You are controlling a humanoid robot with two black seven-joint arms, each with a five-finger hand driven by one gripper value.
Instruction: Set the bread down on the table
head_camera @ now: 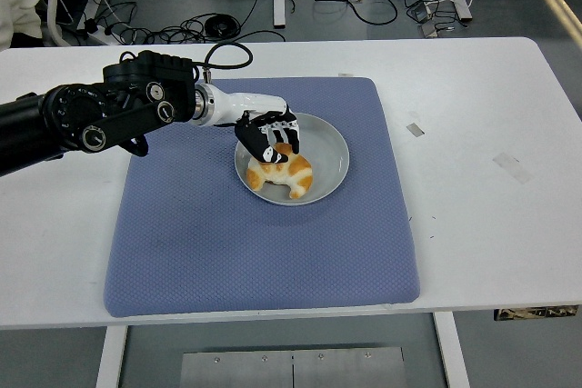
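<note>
Left hand [269,137] reaches in over the grey plate [332,147], fingers [282,130] curled down onto the top of the croissant [282,175]; whether they actually pinch it, I cannot tell. Croissant lies in the plate's near-left part. Plate sits on the blue mat [227,252] on the white tabletop [491,206].

The left hand [269,136] covered the bread's [284,175] top; whether its fingers gripped it was unclear. The left arm ran off-frame.
</note>
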